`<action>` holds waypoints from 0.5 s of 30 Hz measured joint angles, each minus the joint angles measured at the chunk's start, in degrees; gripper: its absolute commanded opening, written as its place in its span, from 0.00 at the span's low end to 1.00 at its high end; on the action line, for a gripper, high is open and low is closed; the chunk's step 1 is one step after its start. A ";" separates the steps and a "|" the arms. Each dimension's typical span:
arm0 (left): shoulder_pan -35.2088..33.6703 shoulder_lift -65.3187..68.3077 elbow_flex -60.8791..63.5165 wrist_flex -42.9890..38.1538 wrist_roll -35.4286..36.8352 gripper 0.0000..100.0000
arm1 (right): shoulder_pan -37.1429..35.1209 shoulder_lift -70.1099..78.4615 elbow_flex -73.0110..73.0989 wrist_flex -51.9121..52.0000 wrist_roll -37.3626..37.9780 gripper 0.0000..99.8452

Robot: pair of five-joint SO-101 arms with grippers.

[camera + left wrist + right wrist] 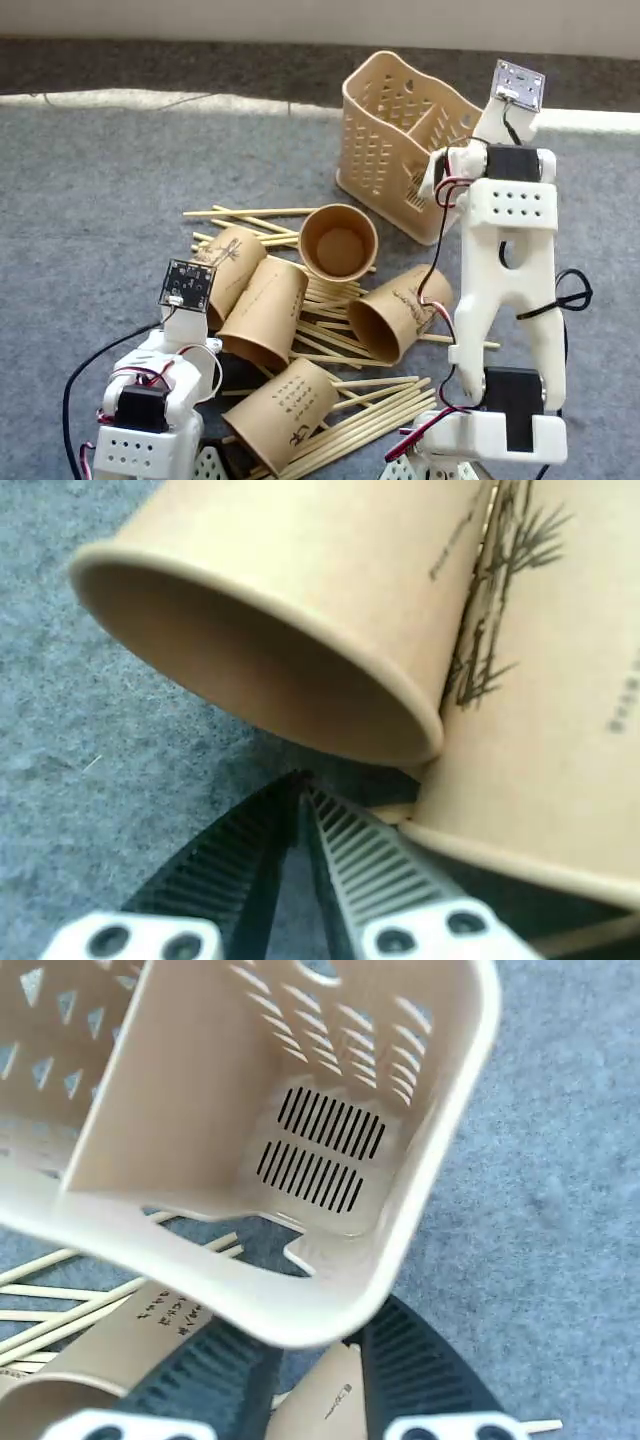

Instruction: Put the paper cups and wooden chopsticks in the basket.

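Note:
Several brown paper cups lie on the grey carpet among scattered wooden chopsticks (365,418); one cup (338,241) faces mouth up. The beige basket (372,150) stands tilted at the back. My left gripper (301,783) is shut and empty, its tip just short of the rim of a lying cup (270,610), with a second cup (560,730) beside it. My right gripper (315,1345) is only slightly open, its fingers partly behind the basket's corner rim (300,1315). Part of a cup (322,1400) shows between the fingers; I cannot tell whether they touch it.
The right arm's tall white body (508,300) rises in front of the basket's right side. A divider (150,1110) splits the basket inside. More chopsticks (60,1290) and a cup (120,1335) lie below the basket. Bare carpet (90,200) stretches to the left.

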 measured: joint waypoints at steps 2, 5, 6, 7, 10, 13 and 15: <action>0.00 0.00 0.00 0.00 0.00 0.01 | 0.09 0.09 0.09 0.53 0.97 0.08; 0.00 0.00 0.00 0.00 0.00 0.01 | 0.00 0.00 0.00 2.29 1.41 0.08; 0.00 0.00 0.00 0.00 0.00 0.01 | -0.09 0.00 0.09 2.90 1.49 0.08; 0.00 0.00 0.00 0.00 0.00 0.01 | -0.09 -0.44 0.09 3.34 1.67 0.08; 0.00 0.00 0.00 0.00 0.00 0.01 | 0.09 -4.66 0.09 4.40 1.85 0.08; 0.00 0.00 0.00 0.00 0.00 0.01 | -0.09 -10.90 0.09 4.84 1.85 0.08; 0.00 0.00 0.00 0.00 0.00 0.01 | 0.00 -14.95 0.09 4.84 1.85 0.08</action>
